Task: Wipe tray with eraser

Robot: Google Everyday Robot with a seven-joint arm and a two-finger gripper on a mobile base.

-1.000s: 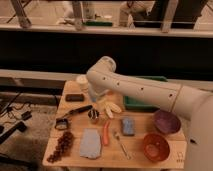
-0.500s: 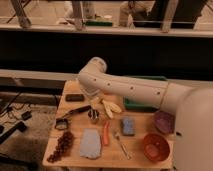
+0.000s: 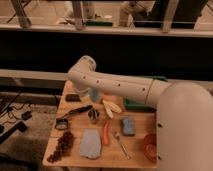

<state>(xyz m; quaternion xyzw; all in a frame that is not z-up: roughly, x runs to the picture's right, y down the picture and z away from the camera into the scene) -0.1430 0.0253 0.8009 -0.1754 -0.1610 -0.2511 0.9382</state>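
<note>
Plainly, we see the pincer (image 3: pixel 93 114) hanging well above the far left part of the wooden surface (image 3: pixel 135 142), below the white arm (image 3: pixel 115 85) that sweeps in from the right. Its fingers stand apart and we see nothing between them. The eraser (image 3: pixel 73 97), a small flat black block, lies on the surface near the far left corner. It is right by the pincer in our view, partly hidden by it. In front of the two, a little nearer us, lies a long black-handled tool (image 3: pixel 76 112). The green tray (image 3: pixel 136 106) sits at the far right of the surface, well to the right of the pincer and the eraser; the arm hides most of it. To the right of the pincer lie two pale yellow pieces (image 3: pixel 112 106), and in front of them a blue-grey sponge (image 3: pixel 128 125). A red bowl (image 3: pixel 149 147) stands at the near right edge.
</note>
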